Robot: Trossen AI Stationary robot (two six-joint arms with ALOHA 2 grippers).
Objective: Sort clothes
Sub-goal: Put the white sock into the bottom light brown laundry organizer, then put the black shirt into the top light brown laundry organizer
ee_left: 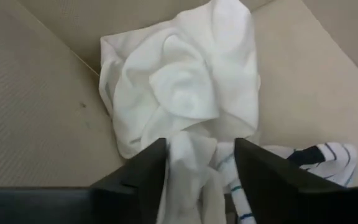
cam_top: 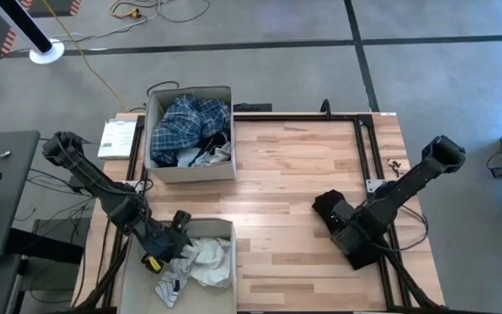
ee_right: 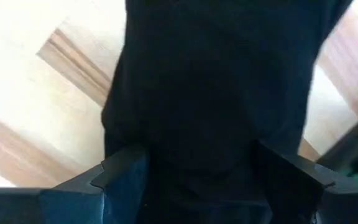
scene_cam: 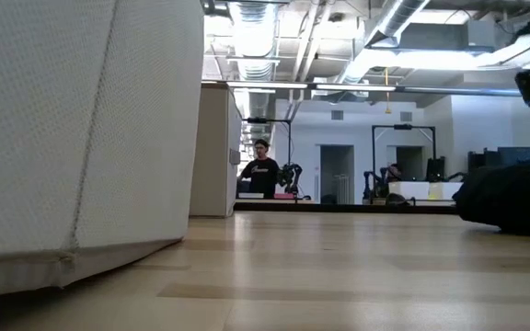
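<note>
I see plaid clothes [cam_top: 186, 129] filling the far box [cam_top: 190, 167]; my left gripper [ee_left: 199, 171], jaws half-parted, drops white clothes [ee_left: 185, 87] into the near box [cam_top: 227, 228]. Right gripper [ee_right: 194, 171] gapes over the black garment [cam_top: 328, 208], still unsorted.

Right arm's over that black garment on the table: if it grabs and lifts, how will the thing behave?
The black garment lies in a crumpled heap on the table, so it is probably floppy and will drape from the right gripper, whose fingers stand open around it. It looks light. Pushed, it would likely bunch rather than slide.
</note>
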